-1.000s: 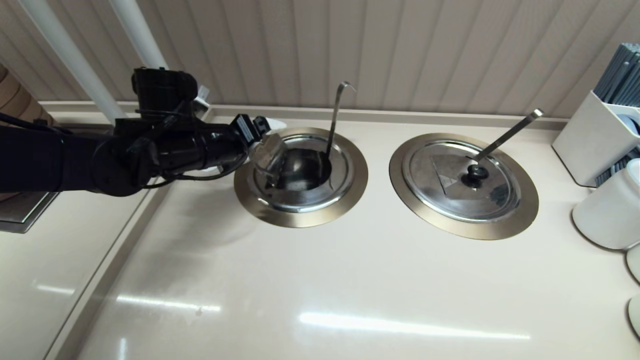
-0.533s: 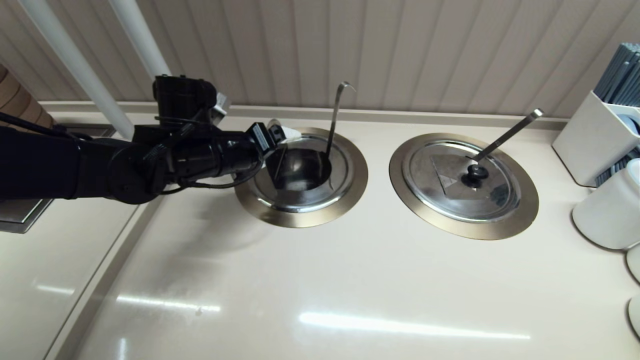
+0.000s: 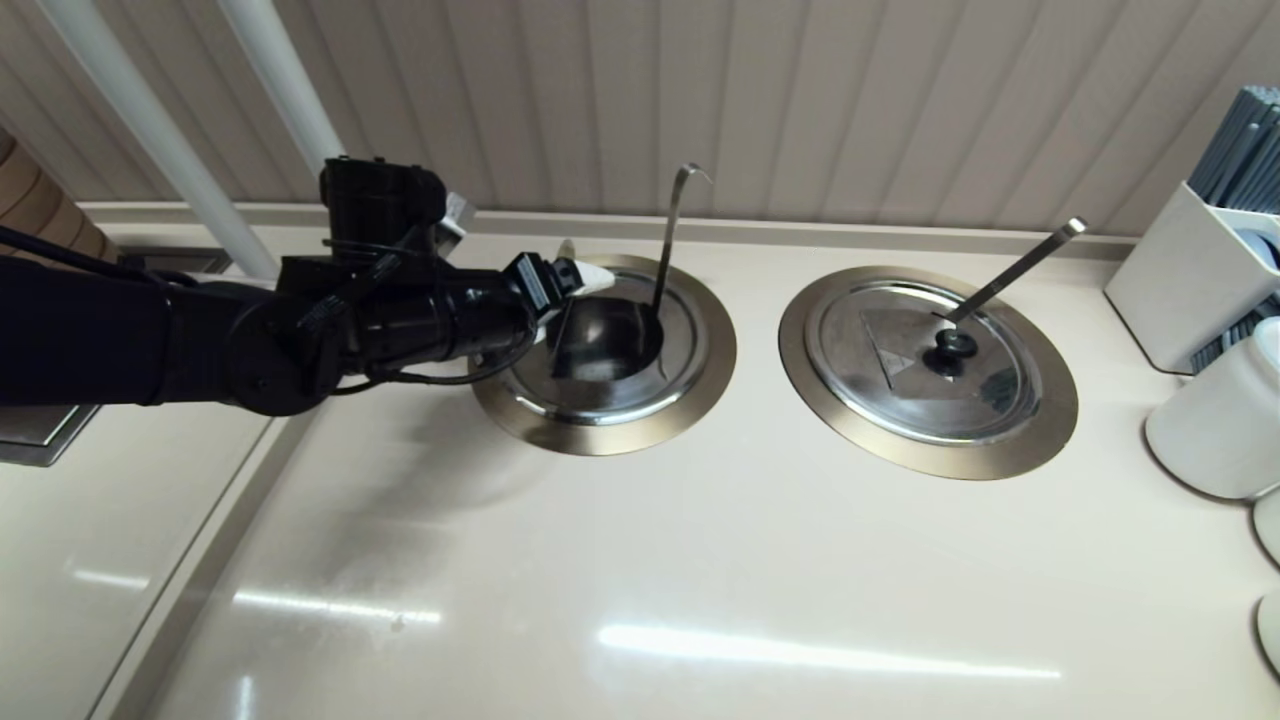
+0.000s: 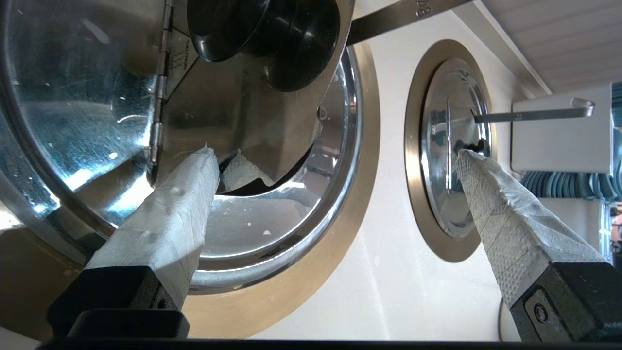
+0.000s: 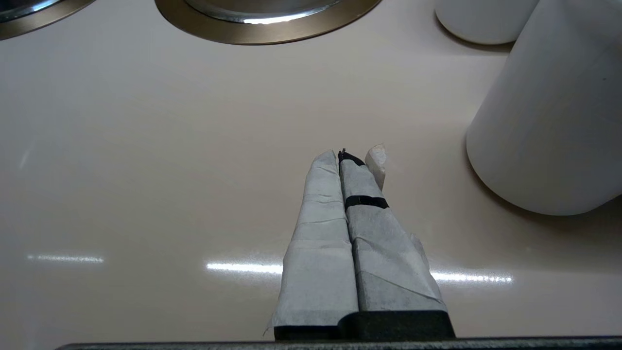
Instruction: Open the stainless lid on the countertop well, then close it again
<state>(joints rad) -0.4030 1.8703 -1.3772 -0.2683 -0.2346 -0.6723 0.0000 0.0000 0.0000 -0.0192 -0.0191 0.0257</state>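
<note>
Left tool (image 3: 572, 272): upper centre-left of the head view, at the far-left rim of the countertop well (image 3: 603, 350), reached in from the left edge of the frame. Fingers spread wide apart in the left wrist view, gripping nothing; one taped finger (image 4: 165, 228) just at the raised flap edge, whether touching cannot be told; the other finger (image 4: 505, 218) well clear, seen in front of the twin lid (image 4: 454, 146).

Stainless lid (image 4: 146, 82): hinged in two halves, open half tilted steeply up on its hinge, seen almost edge-on in the head view (image 3: 560, 335) at the left side of the well. Black centre knob (image 4: 262, 34) near the top edge of the left wrist view. Dark bowl exposed to the right of the raised half.

Hook-tipped ladle handle (image 3: 672, 235): upright, rising from the far side of the well toward the upper centre of the frame.

Twin lid in the head view (image 3: 925, 355): flat and shut on the second ring, right of centre, straight ladle handle (image 3: 1015, 268) angled toward the upper right.

Right tool (image 5: 347, 165): fingers pressed together, empty, above the bare worktop (image 5: 146, 170), near a white container (image 5: 559, 112) at the right of the right wrist view.
</note>
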